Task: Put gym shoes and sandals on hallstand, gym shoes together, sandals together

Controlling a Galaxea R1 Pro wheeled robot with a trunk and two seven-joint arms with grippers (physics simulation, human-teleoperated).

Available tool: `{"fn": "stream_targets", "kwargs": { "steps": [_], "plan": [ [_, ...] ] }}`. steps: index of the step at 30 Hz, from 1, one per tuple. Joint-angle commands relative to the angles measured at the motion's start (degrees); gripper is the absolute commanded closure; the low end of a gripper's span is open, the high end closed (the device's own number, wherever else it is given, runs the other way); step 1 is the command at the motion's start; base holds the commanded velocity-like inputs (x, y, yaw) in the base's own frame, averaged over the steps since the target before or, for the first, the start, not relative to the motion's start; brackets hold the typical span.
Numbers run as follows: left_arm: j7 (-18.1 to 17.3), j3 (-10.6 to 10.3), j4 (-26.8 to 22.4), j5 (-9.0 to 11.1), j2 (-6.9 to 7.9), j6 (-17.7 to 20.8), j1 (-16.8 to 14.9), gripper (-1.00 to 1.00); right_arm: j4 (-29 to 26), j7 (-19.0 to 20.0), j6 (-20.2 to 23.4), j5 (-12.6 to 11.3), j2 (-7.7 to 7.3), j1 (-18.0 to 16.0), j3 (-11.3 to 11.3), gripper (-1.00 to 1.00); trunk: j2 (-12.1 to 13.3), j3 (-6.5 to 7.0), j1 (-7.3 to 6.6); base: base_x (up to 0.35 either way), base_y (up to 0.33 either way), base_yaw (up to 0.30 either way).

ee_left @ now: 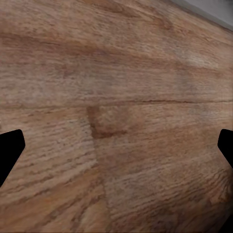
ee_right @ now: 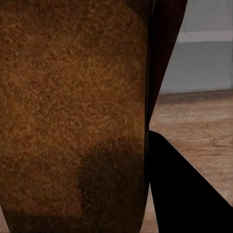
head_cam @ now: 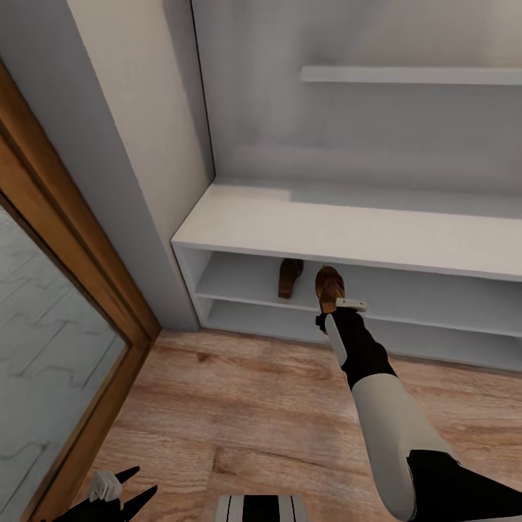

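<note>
One dark brown sandal (head_cam: 290, 278) lies on the upper open shelf of the pale grey hallstand (head_cam: 304, 228). Just to its right, a second sandal (head_cam: 330, 285) is at that shelf's front edge, toe pointing in, with my right gripper (head_cam: 332, 306) shut on its heel end. In the right wrist view its tan footbed (ee_right: 73, 107) is very close, beside one black finger (ee_right: 184, 194). Low at my left, my left gripper (head_cam: 122, 491) stands open over the wood-plank corridor floor (ee_left: 121, 73), holding nothing. The gym shoes are out of view.
A wooden door frame with a pale panel (head_cam: 65, 304) runs along the left. A grey wall corner (head_cam: 123, 181) meets the hallstand's left end. A staggered upper shelf (head_cam: 406, 75) juts from the back panel. Bare floor (head_cam: 239, 406) lies before the rack.
</note>
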Motion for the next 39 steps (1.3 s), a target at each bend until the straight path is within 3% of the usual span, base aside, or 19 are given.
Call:
{"fn": "stream_targets", "kwargs": {
  "steps": [1, 25, 35, 39],
  "plan": [
    [-0.2, 0.1, 0.1, 0.0, -0.01, -0.3, -0.1, -1.00, 0.0, -0.2, 0.2, -0.1, 0.05, 0.0, -0.1, 1.00, 0.0, -0.04, 0.01, 0.264, 0.000, 0.000],
    [-0.2, 0.1, 0.1, 0.0, -0.02, -0.3, -0.1, -1.00, 0.1, -0.2, 0.2, -0.1, 0.05, 0.1, -0.1, 1.00, 0.0, -0.04, 0.01, 0.175, 0.000, 0.000],
    [-0.1, 0.0, 0.0, 0.0, -0.02, -0.4, -0.1, -1.00, 0.0, -0.2, 0.2, -0.2, 0.05, 0.1, -0.1, 1.00, 0.0, -0.04, 0.01, 0.023, 0.000, 0.000],
    [-0.1, 0.0, 0.0, 0.0, -0.02, -0.3, -0.1, -1.00, 0.0, -0.2, 0.2, -0.2, 0.05, 0.1, -0.1, 1.00, -0.1, -1.01, 0.12, 0.001, 0.000, 0.000]
  ]
}}
